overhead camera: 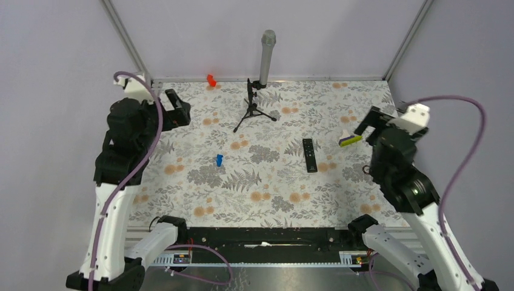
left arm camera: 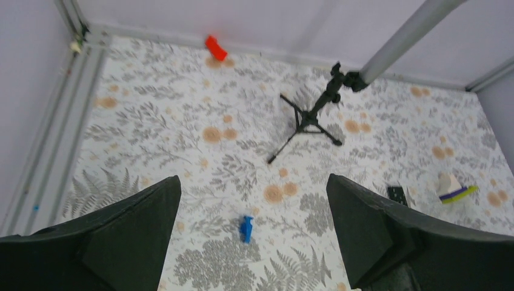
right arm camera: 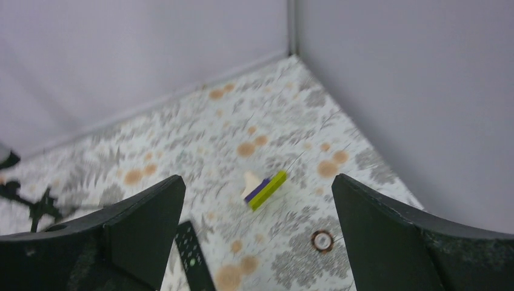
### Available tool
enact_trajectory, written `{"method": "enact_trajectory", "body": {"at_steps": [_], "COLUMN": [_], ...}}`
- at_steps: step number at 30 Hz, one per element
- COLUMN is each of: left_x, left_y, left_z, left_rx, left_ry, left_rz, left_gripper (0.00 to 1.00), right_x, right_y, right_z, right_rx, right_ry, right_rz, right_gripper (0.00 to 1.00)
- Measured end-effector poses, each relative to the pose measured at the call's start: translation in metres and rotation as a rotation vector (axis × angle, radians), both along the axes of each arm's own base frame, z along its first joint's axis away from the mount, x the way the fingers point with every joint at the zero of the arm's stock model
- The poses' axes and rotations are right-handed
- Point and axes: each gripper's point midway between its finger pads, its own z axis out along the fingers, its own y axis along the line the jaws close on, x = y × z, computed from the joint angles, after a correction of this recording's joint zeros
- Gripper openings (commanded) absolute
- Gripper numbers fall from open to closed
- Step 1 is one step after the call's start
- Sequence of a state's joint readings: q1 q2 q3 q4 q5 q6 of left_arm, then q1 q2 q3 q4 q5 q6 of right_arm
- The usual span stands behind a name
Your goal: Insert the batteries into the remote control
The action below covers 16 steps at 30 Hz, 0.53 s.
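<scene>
Left claw (left arm camera: 251, 182): your left claw is spread wide and has nothing in it. It hangs over the back left part of the desk (overhead camera: 182, 200).
Right claw (right arm camera: 257, 180): your right claw is spread wide too, and it is empty. It hangs over the right side of the desk.
Stick (right arm camera: 265, 190): a flat yellow-green and purple stick lies on the desk under your right claw. A small pale bit touches it.
Ring (right arm camera: 322, 240): a small ring lies on the desk near the stick.
Remote control (overhead camera: 310, 155): the black remote control lies flat, buttons up, a bit right of the middle and near the stick. No claw touches it.
Blue piece (left arm camera: 246, 228): a small blue piece lies left of the middle, well apart from the remote control.
Batteries (left arm camera: 215, 47): the bright orange-red batteries lie at the far edge by the back wall, well apart from the remote control and from both claws. You cannot tell how many there are.
Microphone stand (overhead camera: 254, 109): a black three-leg stand with a grey microphone stands at the back middle.
</scene>
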<state>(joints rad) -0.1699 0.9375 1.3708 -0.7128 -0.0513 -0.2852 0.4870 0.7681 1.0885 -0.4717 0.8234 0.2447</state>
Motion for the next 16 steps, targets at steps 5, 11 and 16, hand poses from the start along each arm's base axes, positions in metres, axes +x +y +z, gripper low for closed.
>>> {"method": "enact_trajectory", "body": {"at_steps": [5, 11, 16], "left_x": [-0.021, -0.036, -0.034], "left_y": [0.015, 0.023, 0.023], "left_z": [0.031, 0.052, 0.054], "left_rx": [0.007, 0.004, 0.014], "left_ry": [-0.149, -0.254, -0.261], "left_rz": [0.054, 0.078, 0.076], "left_gripper": [0.99, 0.99, 0.99], "right_x": [-0.044, -0.065, -0.066], "right_y": [-0.049, -0.070, -0.072], "right_z": [0.047, 0.057, 0.055], "right_rx": [0.005, 0.052, 0.074], "right_ry": [-0.194, -0.261, -0.268], "right_rz": [-0.166, -0.266, -0.288], "right_gripper": [1.00, 1.00, 0.99]}}
